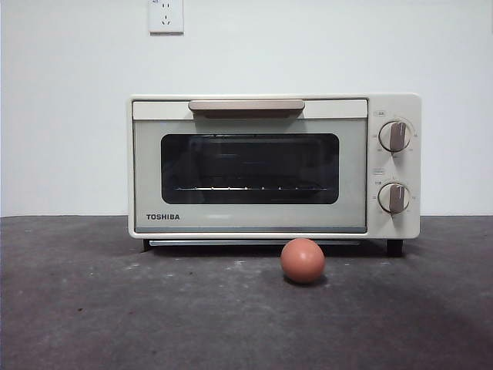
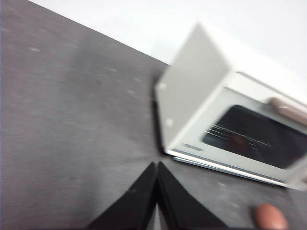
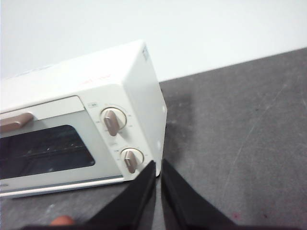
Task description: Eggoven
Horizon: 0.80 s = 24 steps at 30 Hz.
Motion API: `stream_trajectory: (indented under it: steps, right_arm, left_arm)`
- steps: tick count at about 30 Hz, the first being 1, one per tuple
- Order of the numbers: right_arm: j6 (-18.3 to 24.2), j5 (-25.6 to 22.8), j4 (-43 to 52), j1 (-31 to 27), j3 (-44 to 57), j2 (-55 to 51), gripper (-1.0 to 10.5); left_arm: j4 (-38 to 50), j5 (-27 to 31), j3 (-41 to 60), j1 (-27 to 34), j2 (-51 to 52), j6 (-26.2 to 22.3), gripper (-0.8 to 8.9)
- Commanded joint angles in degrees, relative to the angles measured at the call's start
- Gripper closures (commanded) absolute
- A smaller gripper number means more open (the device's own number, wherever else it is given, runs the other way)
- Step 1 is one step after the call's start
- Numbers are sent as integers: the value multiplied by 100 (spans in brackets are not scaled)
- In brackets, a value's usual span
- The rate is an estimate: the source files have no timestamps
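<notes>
Nothing begun yet, by the look of things: oven [image 1: 273,166] shut, centre of the front view, egg [image 1: 303,260] on the table [image 1: 92,308] just in front of it, lower centre and a little right, below the door's right end. Likely first step: open the door. Best done by hooking the bar handle [image 1: 246,106] at the top centre of the oven and drawing down and outward in an arc. Worth watching the egg: so close to the front that a dropping door might strike or roll it. Safer perhaps to lift the egg clear first, or to open slowly. For the egg itself, a gentle, centred grip across its middle; smooth, round, liable to slip or roll if nudged off-centre.

Left gripper [image 2: 157,165], bottom centre of the left wrist view: jaws pressed together, holding nothing, above bare table near the oven's left front corner; egg [image 2: 271,216] at lower right there, apart from the jaws. Picture blurred.

Right gripper [image 3: 158,165], bottom centre of the right wrist view: jaws nearly together with a thin gap, empty, beside the oven's right front corner below the two dials [image 3: 114,120]. Sliver of egg [image 3: 62,221] at the bottom edge, left of the jaws. Neither gripper seen in the front view.
</notes>
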<state>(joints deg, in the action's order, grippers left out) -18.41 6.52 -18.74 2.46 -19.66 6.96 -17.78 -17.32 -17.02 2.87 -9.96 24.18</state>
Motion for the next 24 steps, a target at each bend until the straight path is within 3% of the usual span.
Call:
stream_trajectory:
  steps: [1, 10, 15, 22, 24]
  right_arm:
    - [87, 214, -332, 4, -573, 420, 944]
    - [1202, 1521, -2487, 26, -2446, 2090, 944]
    - [1847, 1639, -3589, 212, -3099, 2756, 944]
    - [1910, 1633, -3762, 542, -3209, 3012, 934]
    - [1845, 1631, -3703, 564, -3209, 3038, 841]
  left_arm:
    - [-79, -470, -496, 15, -509, -37, 806]
    - [-1545, -1681, -2065, -101, -2105, -1246, 806]
    - [-2304, -1786, -2483, -505, -2573, -1705, 806]
    - [-2439, -1784, -2516, -894, -2747, -1878, 806]
    - [-2439, -1786, -2516, -898, -2747, -1878, 806]
